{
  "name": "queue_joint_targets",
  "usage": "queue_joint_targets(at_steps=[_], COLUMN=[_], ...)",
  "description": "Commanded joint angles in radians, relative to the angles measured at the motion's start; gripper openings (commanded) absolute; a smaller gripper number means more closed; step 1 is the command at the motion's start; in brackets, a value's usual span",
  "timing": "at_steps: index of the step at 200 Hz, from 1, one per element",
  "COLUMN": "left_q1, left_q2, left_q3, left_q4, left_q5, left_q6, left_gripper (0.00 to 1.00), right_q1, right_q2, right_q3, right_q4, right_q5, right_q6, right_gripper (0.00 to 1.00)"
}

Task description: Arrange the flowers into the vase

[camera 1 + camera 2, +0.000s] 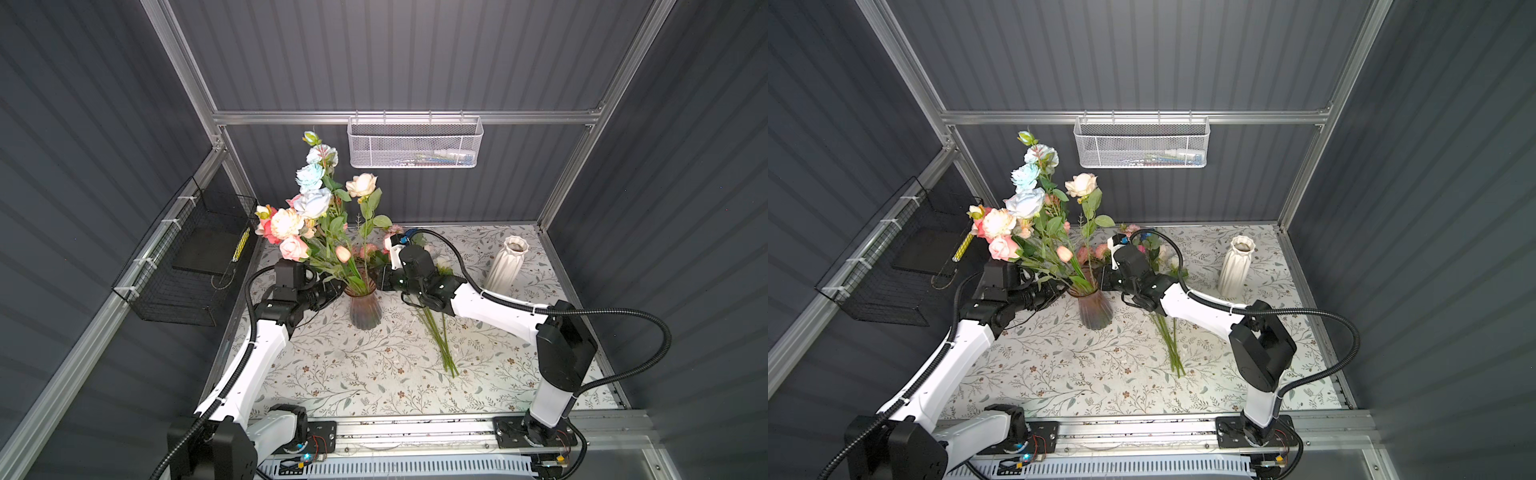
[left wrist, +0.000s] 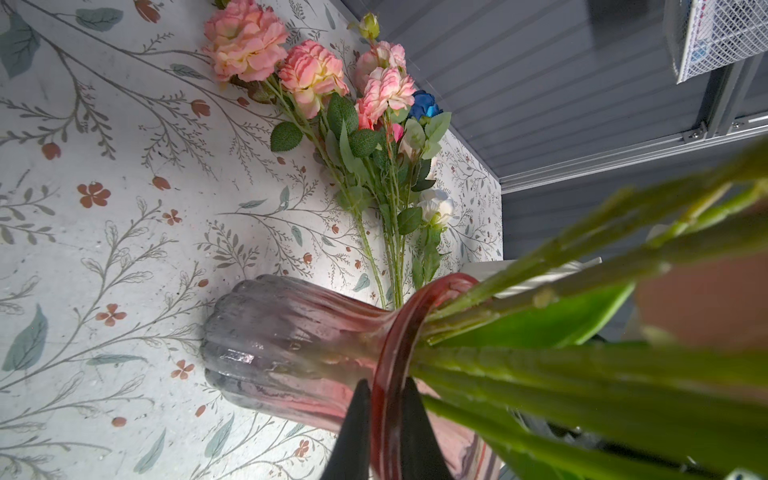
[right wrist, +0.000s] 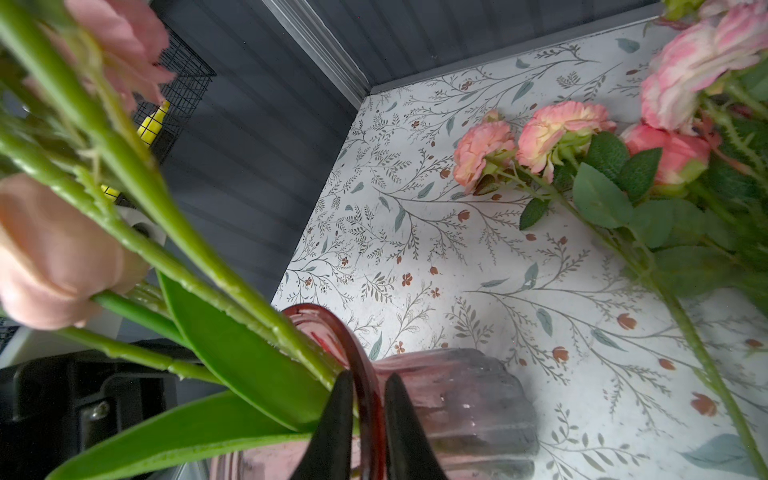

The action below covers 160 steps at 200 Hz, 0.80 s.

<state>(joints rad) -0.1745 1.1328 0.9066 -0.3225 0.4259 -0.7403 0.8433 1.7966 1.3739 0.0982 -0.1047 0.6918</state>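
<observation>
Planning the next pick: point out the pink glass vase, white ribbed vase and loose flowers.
pink glass vase (image 1: 365,311), in a top view, ribbed body.
white ribbed vase (image 1: 505,266), in a top view, side wall.
loose flowers (image 2: 361,144), in the left wrist view, a leaf mid-bunch.

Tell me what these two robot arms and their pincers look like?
Both the left arm and right arm have smooth white shells between chunky black joints. A ribbed black cable hose runs along each, tied on with white zip ties. The left gripper and right gripper each end in two plain black fingers tapering to narrow tips.
</observation>
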Motion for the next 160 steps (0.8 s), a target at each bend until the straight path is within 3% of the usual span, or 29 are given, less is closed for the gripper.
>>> queue_joint_targets(at_steps=[1,105,160], left_q1=[-0.002,0.093,0.166], left_q2=[0.017,0.063,0.086], left_q3=[0.042,0.178,0.185], left_q4=[-0.026,-0.068,-0.040], left_q5=[0.005,-0.202,-0.247], left_q6=[0.066,0.161,0.182], left_gripper=[0.05,0.03,0.03], right_q1=[0.017,0.019,0.019], right_q2=[0.055,0.277,0.429], right_q3=[0.033,0.359,0.586], right_q4=[-0.025,-0.107,-0.176], right_q5=[-0.027,-0.072,-0.110], right_q6=[-0.031,-0.042,-0.061], right_gripper=[0.15,0.17,0.19])
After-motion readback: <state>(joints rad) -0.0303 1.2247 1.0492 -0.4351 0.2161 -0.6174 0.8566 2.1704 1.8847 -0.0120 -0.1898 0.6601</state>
